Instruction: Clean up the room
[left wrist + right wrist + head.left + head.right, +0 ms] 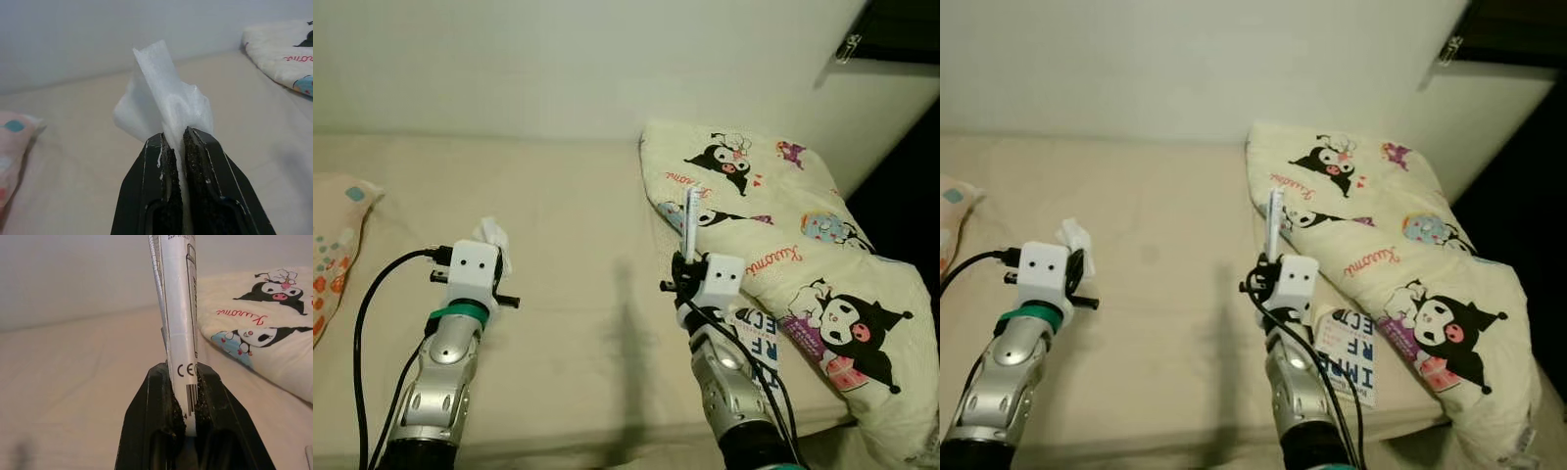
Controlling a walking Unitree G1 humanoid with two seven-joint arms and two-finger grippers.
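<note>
Over the beige bed (568, 225) my left gripper (175, 139) is shut on a crumpled white tissue (161, 105), which sticks up past the wrist (492, 235). My right gripper (185, 374) is shut on a flat silver-white wrapper (177, 308) with a printed barcode and CE mark; the wrapper stands upright above the wrist (689, 220). Both arms are held out over the mattress, the left one at left (470, 284), the right one (713, 284) beside the patterned quilt.
A cream quilt with cartoon prints (783, 245) lies at right on the bed. A white printed paper (759, 343) lies under my right arm near the bed's front edge. A patterned pillow (333, 255) shows at the left edge. A white wall (587, 59) stands behind.
</note>
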